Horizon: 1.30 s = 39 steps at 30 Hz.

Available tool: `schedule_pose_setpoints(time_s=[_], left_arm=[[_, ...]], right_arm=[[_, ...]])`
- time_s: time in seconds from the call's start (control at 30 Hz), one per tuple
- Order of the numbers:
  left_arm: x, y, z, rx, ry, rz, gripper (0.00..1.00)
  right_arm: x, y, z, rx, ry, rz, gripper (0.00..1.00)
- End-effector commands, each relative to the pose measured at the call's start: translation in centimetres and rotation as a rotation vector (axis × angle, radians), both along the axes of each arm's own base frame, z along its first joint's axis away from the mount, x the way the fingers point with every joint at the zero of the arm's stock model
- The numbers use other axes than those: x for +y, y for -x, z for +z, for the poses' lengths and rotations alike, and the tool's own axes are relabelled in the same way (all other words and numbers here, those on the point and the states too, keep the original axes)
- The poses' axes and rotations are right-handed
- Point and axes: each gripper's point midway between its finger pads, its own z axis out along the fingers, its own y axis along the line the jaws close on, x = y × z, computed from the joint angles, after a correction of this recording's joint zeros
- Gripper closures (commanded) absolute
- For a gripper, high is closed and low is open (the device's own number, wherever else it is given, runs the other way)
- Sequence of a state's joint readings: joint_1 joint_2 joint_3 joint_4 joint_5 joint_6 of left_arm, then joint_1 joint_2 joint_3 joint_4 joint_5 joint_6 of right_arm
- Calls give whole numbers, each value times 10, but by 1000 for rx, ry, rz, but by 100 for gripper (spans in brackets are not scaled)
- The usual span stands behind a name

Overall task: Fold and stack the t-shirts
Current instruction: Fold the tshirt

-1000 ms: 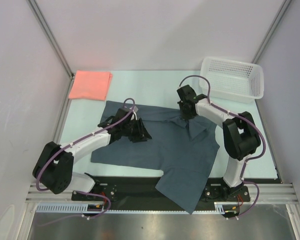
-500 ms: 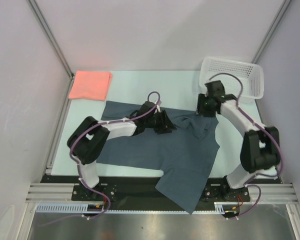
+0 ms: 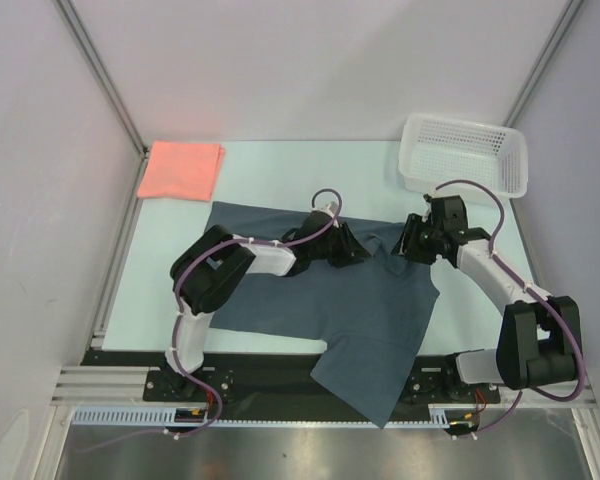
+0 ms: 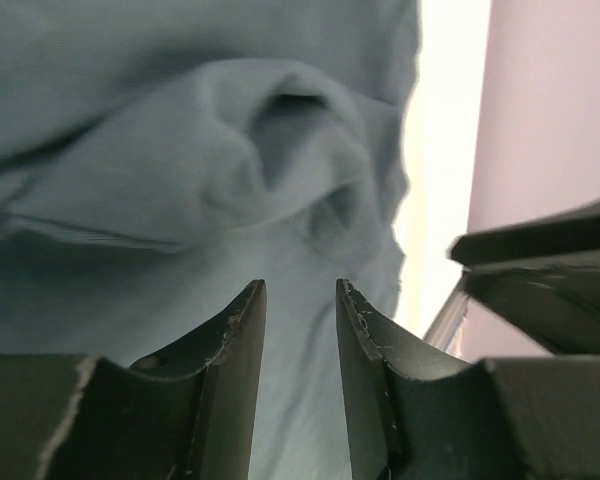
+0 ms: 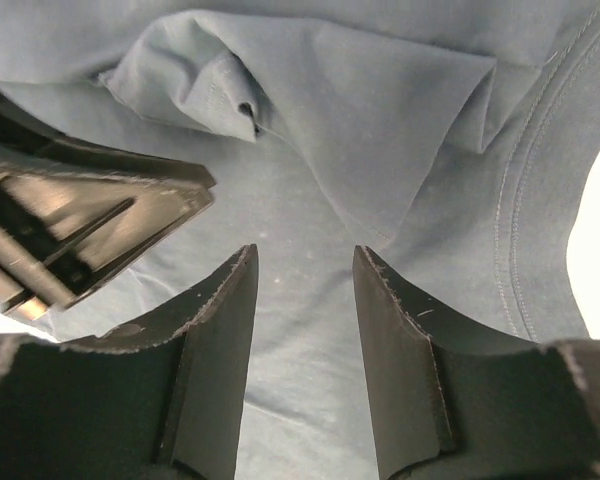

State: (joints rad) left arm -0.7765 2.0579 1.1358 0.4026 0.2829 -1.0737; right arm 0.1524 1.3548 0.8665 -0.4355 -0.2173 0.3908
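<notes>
Only the overhead view gives you the whole worktop [image 3: 280, 165]: two t-shirts, one white mesh basket [image 3: 467, 160] at the far right corner, and two arms.

The salmon-pink t-shirt [image 3: 181, 169] lies folded at the far left corner. The dark blue-grey t-shirt [image 3: 370, 300] lies spread across the middle, its lower part reaching over the near edge.

The wrist views show mostly that dark cloth, close up and bunched into soft ridges.

Your left tool [image 3: 348, 245] and right tool [image 3: 410, 240] face each other low over the shirt's far edge, near together.

- **Left wrist view:** the left tool's jaws stand slightly apart, with cloth beneath and nothing pinched.
- **Right wrist view:** the right tool's jaws are spread a little wider and grip nothing. The left tool's black body shows at the left of this view.
</notes>
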Motion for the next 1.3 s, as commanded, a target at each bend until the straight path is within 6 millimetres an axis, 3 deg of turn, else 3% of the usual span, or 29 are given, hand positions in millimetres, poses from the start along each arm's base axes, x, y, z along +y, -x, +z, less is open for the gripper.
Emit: schedule_pose_setpoints(time_s=[0.0,0.17,0.27,0.37,0.5,0.63,0.8,1.03,1.27], left_arm=[[-7,-17,16,-59,38,40,61],[1,-20,7,-53,-20,70,55],[-5,-27,10,-78,-10,69,53],[-4,-34,-5,-43,-59,97,53],[-6,-41,-5,-49,-59,114,53],[-5,-42,-7,-29,-88,117,55],[0,-37,-11,-10,-111,124,47],[-7,-42,-14,-7,-110,117,56],[-9,-39,-14,2,-98,101,71]], right_arm=[[0,-13,21,-112,-40,-13,52],[1,-11,17,-90,-64,-7,52],[0,-11,18,-92,-80,-5,52],[-4,-9,17,-90,-86,-12,52],[-8,-7,13,-84,-93,-23,52],[-8,-5,9,-61,-113,-33,52],[-5,0,1,-27,-138,-41,52],[1,1,-22,52,-181,-66,52],[4,5,-45,150,-222,-117,54]])
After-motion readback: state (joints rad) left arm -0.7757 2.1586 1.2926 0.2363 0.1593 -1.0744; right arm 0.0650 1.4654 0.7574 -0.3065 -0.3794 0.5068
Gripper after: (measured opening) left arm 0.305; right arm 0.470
